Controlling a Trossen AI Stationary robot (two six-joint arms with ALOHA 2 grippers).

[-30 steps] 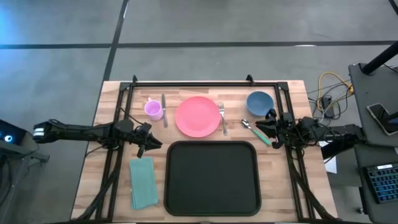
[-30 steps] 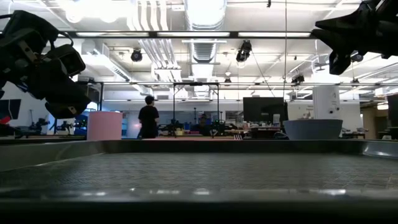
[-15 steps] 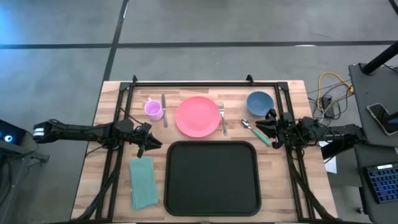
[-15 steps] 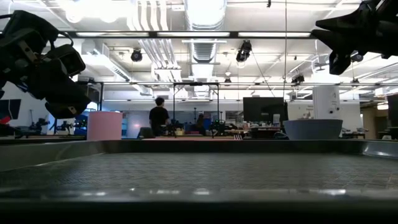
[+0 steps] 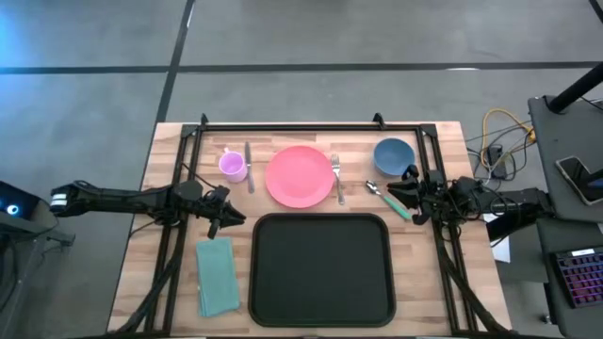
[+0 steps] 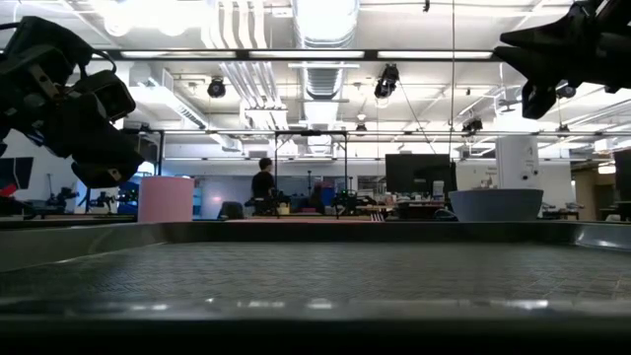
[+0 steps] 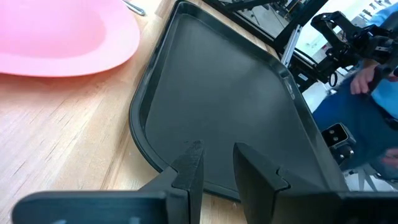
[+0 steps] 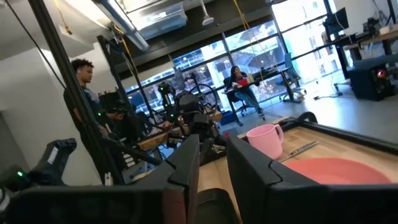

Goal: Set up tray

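The black tray [image 5: 320, 268] lies flat on the near middle of the wooden table, and its floor fills the lower part of the low view [image 6: 315, 271]. My left gripper [image 5: 226, 218] hovers just off the tray's far-left corner, above the teal napkin [image 5: 217, 275]. In the left wrist view its fingers [image 7: 214, 155] stand narrowly open over the tray's rim [image 7: 140, 134]. My right gripper [image 5: 396, 193] hovers off the tray's far-right corner, beside a teal-handled spoon [image 5: 388, 201]. Its fingers [image 8: 211, 146] are also narrowly open. Neither gripper touches anything.
Along the far side lie a purple cup [image 5: 233, 166], a knife [image 5: 249, 167], the pink plate [image 5: 300, 176], a fork [image 5: 336, 177] and a blue bowl [image 5: 392, 155]. A black frame [image 5: 301, 125] borders the table. A person [image 6: 262, 187] walks in the room behind.
Both arms and all the table's things have kept still. Only the person in the room beyond the table has walked rightward in the low view.
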